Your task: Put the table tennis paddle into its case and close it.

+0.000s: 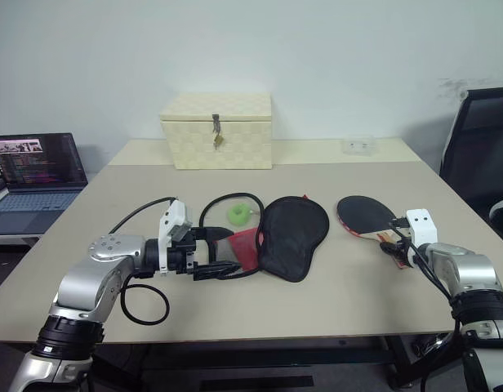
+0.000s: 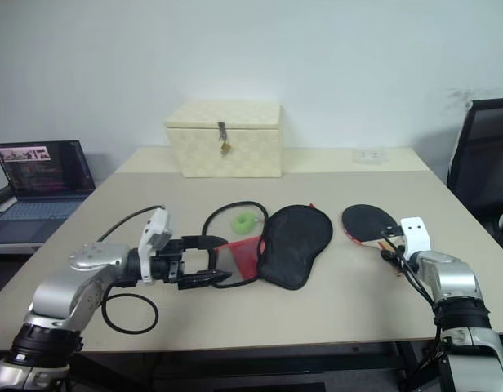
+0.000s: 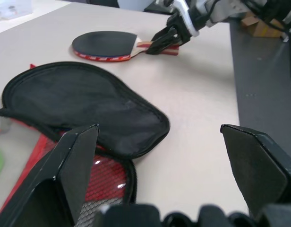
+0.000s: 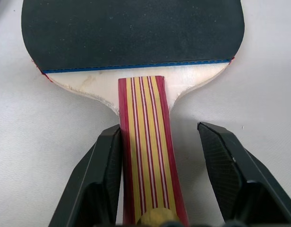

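Black fabric case is seen open at frame centre, nothing inside; paddle handle is straddled by the parted right gripper, one finger touching, ungripped; left gripper is spread wide, empty.

Even, soft overhead light across the bench; shadows faint and short. Head views sharp. Left wrist view blurs its near fingers; small glints on mesh lining.

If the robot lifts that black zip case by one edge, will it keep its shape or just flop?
Probably flop. The case lies open and limp on the table, its flap creased and sagging at the rim. The thin fabric and mesh lining look light, so a push would likely slide or bunch it rather than tip it.
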Robot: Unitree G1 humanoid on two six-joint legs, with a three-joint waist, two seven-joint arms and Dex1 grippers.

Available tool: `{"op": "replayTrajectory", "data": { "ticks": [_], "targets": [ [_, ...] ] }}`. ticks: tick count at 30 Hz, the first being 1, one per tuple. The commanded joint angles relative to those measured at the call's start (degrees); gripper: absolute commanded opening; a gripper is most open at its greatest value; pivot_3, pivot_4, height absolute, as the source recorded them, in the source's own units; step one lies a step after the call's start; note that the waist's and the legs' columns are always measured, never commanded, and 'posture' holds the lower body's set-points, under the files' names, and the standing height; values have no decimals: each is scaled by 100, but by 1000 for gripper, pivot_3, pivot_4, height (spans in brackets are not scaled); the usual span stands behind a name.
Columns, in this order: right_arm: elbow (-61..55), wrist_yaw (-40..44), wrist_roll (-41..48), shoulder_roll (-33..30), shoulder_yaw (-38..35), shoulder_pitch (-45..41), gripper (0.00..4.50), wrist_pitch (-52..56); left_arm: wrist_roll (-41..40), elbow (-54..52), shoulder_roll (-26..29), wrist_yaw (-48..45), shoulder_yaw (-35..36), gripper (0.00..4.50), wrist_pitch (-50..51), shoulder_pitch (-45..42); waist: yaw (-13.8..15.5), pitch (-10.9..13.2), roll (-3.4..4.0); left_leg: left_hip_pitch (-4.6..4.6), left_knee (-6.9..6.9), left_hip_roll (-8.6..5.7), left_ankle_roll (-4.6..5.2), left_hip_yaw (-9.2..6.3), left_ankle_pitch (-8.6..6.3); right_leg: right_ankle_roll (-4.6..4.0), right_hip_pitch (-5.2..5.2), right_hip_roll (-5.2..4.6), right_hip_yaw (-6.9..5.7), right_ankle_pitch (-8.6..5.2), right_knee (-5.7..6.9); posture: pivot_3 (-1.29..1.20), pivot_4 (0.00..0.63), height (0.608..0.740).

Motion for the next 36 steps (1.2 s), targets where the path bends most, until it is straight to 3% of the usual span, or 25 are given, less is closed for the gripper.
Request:
{"op": "replayTrajectory", "data": {
  "ticks": [1,16,19,22,24,29,31,36],
  "targets": [
    [44,137,-121,25,151,-59,2613,-151,-298,-401,99,-122,181,4500,161,-60,-18,1,-2,5,-1,0,0,-1,0,3,6,0,0,-2,-1,0,150,740],
    [905,320,-401,155,285,-590,2613,-784,-210,-383,66,-127,91,4500,144,-159,-96,5,-8,59,-8,-1,0,49,-1,21,34,8,75,-5,1,0,150,740],
    [1009,193,-434,225,230,-677,2059,-812,-197,-385,59,-117,89,4500,138,-150,-134,6,-10,63,-9,0,0,67,-1,29,31,13,100,0,0,0,150,740],
    [1064,2,-424,272,102,-734,1116,-804,-182,-383,59,-108,91,4500,134,-143,-154,7,-12,64,-8,2,0,80,-1,38,29,13,114,5,0,0,150,740],
    [928,-95,-379,276,0,-733,1050,-745,-181,-401,70,-99,106,4500,136,-120,-156,9,-15,64,-8,2,0,86,-1,43,28,12,122,7,-3,0,150,740],
    [-217,-151,-169,220,-223,-603,1050,-157,-224,-461,150,-64,230,4500,172,-18,-160,25,-12,53,-17,2,3,108,-2,54,11,3,138,11,-10,0,150,740],
    [-1183,-219,73,276,-369,-538,1050,480,-250,-496,214,-45,331,4500,190,84,-159,27,-8,46,-30,3,5,118,-4,54,-6,3,139,10,-11,0,150,740],
    [-3525,-827,668,1186,-624,-282,1050,2279,-371,-650,411,-16,593,4500,244,454,-218,26,-8,-23,-57,17,4,119,-4,19,-104,2,143,24,5,0,150,740]
  ]
}}
